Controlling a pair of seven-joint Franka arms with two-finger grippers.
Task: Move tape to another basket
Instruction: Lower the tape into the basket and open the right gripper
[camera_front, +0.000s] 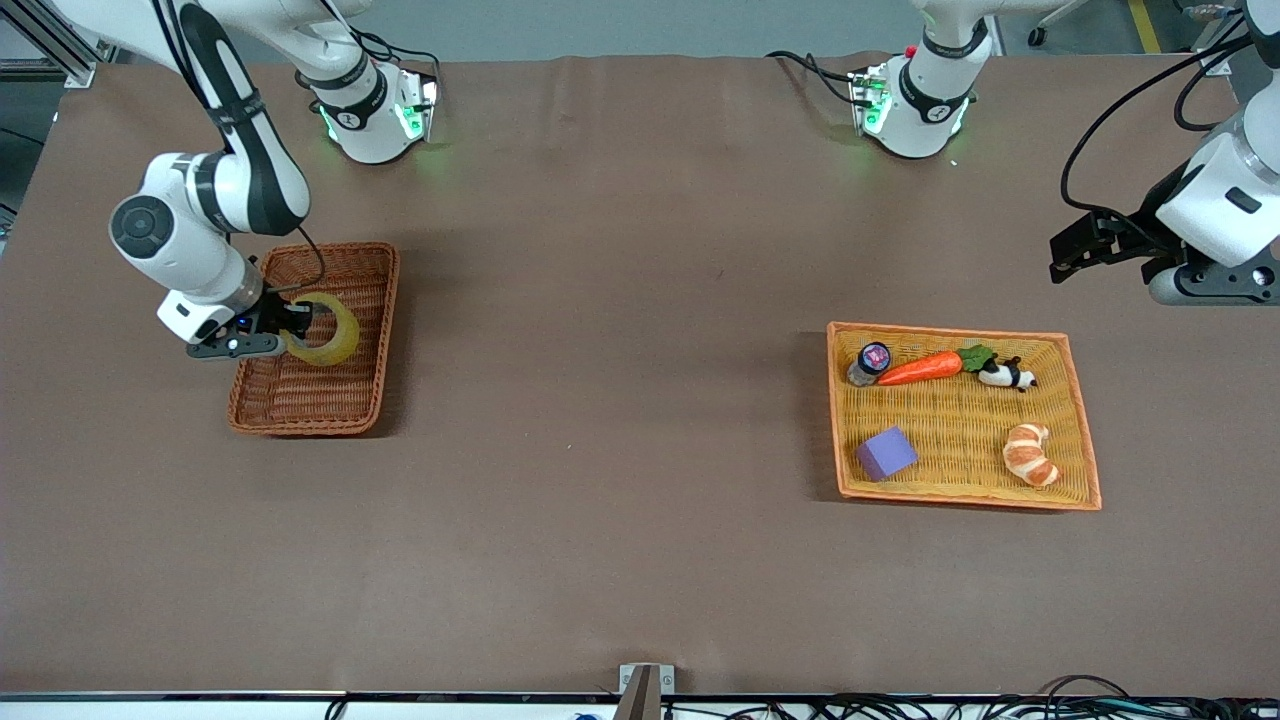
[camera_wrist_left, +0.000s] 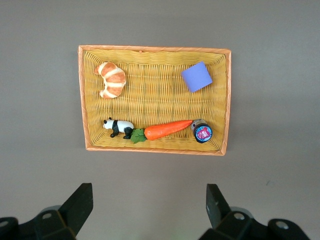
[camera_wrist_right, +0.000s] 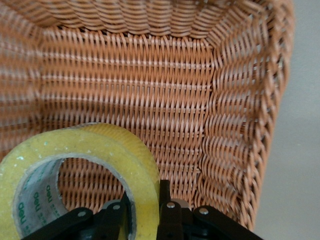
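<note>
We saw the right arm, at the upper left of the front frame, bent down steeply with its right gripper (camera_front: 287, 335) over the dark reddish wicker basket (camera_front: 355, 400), fingers (camera_wrist_right: 167, 212) clamped on the wall of the yellowish tape roll (camera_front: 335, 338), held roughly flat inside the basket. At the right edge of that frame the left arm waited, its left gripper (camera_wrist_left: 148, 205) spread apart above the yellow tray (camera_front: 1083, 440) holding a carrot (camera_front: 920, 369) and croissant (camera_front: 1031, 453).
</note>
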